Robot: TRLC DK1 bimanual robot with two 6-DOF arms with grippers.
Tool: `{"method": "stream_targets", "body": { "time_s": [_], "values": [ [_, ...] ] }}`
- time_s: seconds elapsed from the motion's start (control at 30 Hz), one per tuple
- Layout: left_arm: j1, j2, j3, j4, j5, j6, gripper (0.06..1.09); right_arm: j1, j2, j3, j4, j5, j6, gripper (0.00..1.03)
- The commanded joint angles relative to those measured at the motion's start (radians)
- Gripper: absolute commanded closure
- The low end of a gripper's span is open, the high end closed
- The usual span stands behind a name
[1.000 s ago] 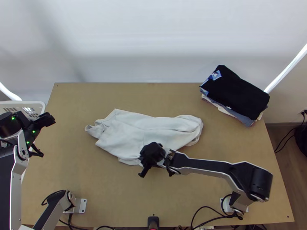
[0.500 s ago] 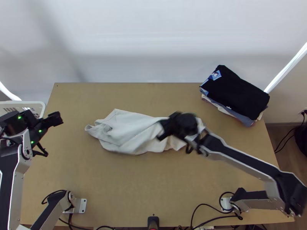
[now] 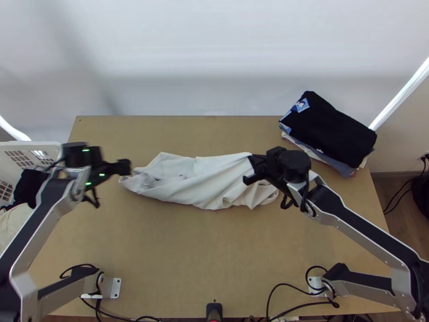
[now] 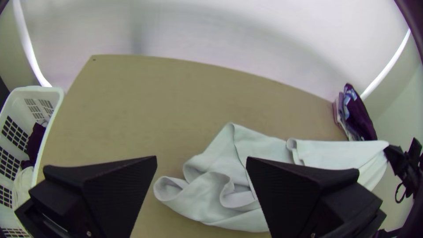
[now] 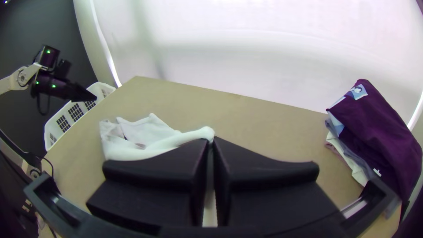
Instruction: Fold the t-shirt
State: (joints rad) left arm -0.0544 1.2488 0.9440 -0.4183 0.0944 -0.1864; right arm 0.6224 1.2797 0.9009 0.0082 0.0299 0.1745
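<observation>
Both claws have moved: the right one (image 5: 210, 140) has swung up and outward, drawing the pale T-shirt (image 3: 209, 185) along, while the left one (image 4: 201, 160) has come in towards the cloth. And now the shirt stretches lengthwise between them, its crumpled end just beside the left claw, on the side facing the right arm. That's the gap that matters; the left arm is nearer to that loose end, and next it probably needs to drop and pinch it. Right claw's closed on the shirt, a raised edge pulled to a peak at its tips, the rest bunched in long folds on the table (image 3: 214, 257). Left claw's wide apart, nothing in it. Behind the left claw, away from the shirt, sits the white basket (image 3: 40, 144), dark cloth (image 3: 29, 188) and pale cloth (image 3: 13, 222) inside. Beyond the right claw, a clothes stack (image 3: 332, 131).
</observation>
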Motion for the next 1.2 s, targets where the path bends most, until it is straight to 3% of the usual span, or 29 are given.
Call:
{"method": "stream_targets", "body": {
  "time_s": [0.0,0.17,0.47,1.0,1.07,1.17],
  "values": [
    [-0.058,0.11,0.053,0.015,-0.016,0.007,0.1,-0.015,-0.054,-0.037,0.001,0.008,-0.013,1.0],
    [-0.073,0.302,0.208,-0.005,-0.005,-0.051,0.1,-0.018,-0.069,-0.054,-0.001,0.008,-0.012,1.0],
    [-0.076,0.529,0.421,-0.077,0.122,-0.166,0.11,-0.018,-0.065,-0.065,0.004,0.013,0.0,1.0],
    [-0.085,0.684,0.478,-0.108,0.197,-0.185,0.11,-0.018,-0.028,-0.063,0.012,0.016,0.013,1.0],
    [-0.091,0.695,0.486,-0.108,0.2,-0.191,0.19,-0.018,-0.023,-0.062,0.013,0.016,0.013,1.0],
    [-0.102,0.715,0.501,-0.105,0.203,-0.203,0.2,-0.016,-0.019,-0.06,0.013,0.016,0.019,1.0]
  ]
}}
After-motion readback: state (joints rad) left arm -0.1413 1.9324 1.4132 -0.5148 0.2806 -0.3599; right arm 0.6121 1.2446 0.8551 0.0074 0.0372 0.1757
